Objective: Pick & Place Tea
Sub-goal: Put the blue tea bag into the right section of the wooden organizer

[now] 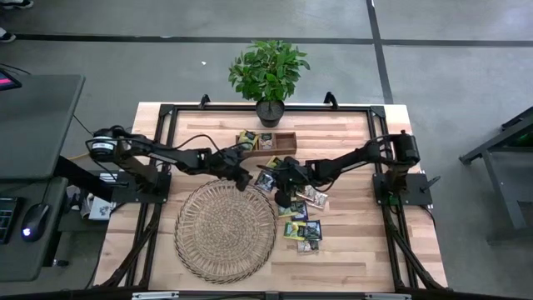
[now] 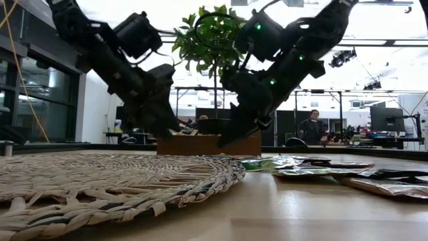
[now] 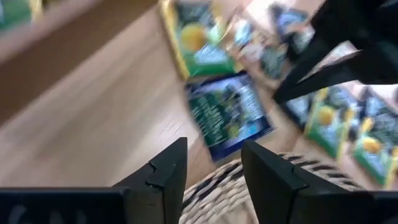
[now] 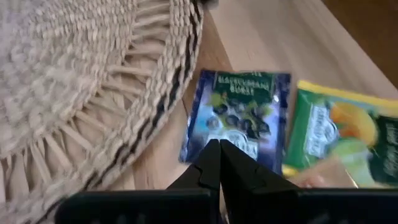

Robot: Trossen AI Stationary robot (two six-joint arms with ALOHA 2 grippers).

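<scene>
Tea sachets (image 1: 301, 218) lie scattered on the wooden desk (image 1: 358, 250) just right of the round wicker mat (image 1: 225, 227), running from beside the mat's upper right edge down toward the desk's middle; some are yellow-green, some dark navy; a few more sit inside the small wooden tray (image 1: 268, 141), which stands in front of the potted plant (image 1: 268, 73) at the far edge. Both arms reach in toward the centre and meet over the upper end of the scatter; the left end effector (image 1: 241, 177) hangs just above the mat's upper right rim, its fingers (image 3: 166, 171) parted a moderate way with nothing between them; its wrist view looks down on a navy sachet (image 3: 229, 113) lying just off the mat's rim, a yellow-green sachet (image 3: 198, 37) beyond it. The right end effector (image 1: 281, 200) is low over the sachets just beside the mat; in its wrist view the fingertips (image 4: 210, 163) are pressed together, closed on nothing that can be seen, with the same navy sachet (image 4: 239, 115) directly beyond the tips and a yellow-green sachet (image 4: 345, 137) beside it; the two sachets look to overlap slightly at their edges. From desk height both end effectors show dark against the tray; a person (image 2: 311, 128) stands far back in the room.
</scene>
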